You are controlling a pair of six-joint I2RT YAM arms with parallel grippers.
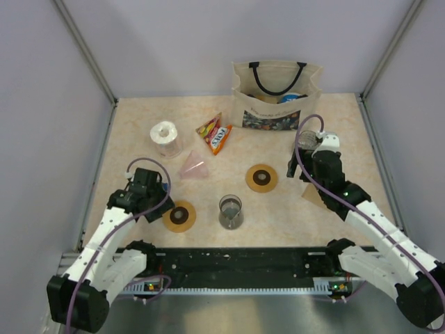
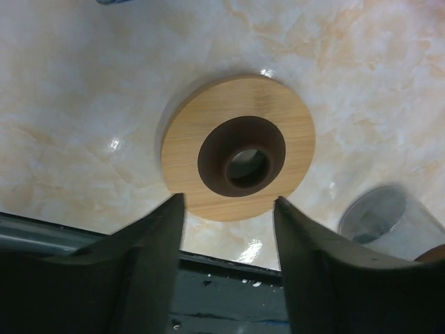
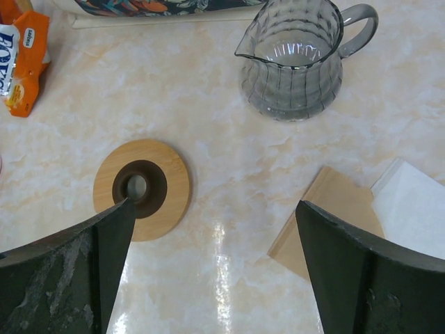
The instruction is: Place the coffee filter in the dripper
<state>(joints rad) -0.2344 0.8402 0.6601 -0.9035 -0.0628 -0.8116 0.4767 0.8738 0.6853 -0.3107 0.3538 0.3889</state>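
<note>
The brown filter (image 3: pixel 327 212) lies flat on the desk (image 1: pixel 139 118) on the right side, and a white paper (image 3: pixel 411 205) covers one corner of it. The right tool (image 3: pixel 215 205) hangs over that spot with its two fingers (image 3: pixel 76 271) spread wide and nothing in them; the filter shows next to one finger. A glass jug (image 3: pixel 295 62) stands upright past the filter, near a cloth bag (image 1: pixel 277 97). One wood ring (image 3: pixel 142 188) with a dark hole lies flat in the middle of the desk, apart from the filter. The left tool (image 2: pixel 229 202) is low over a second wood ring (image 2: pixel 238 147) at the near left; its fingers (image 2: pixel 149 257) stand apart and hold nothing, with their tips over that ring's near edge. A glass cup (image 1: pixel 231 211) stands between the two rings. A clear pink cone (image 1: pixel 194 167) sits farther back, near a white roll (image 1: pixel 165 139) and snack packs (image 1: pixel 215 133). I cannot tell for sure which piece is the dripper
</note>
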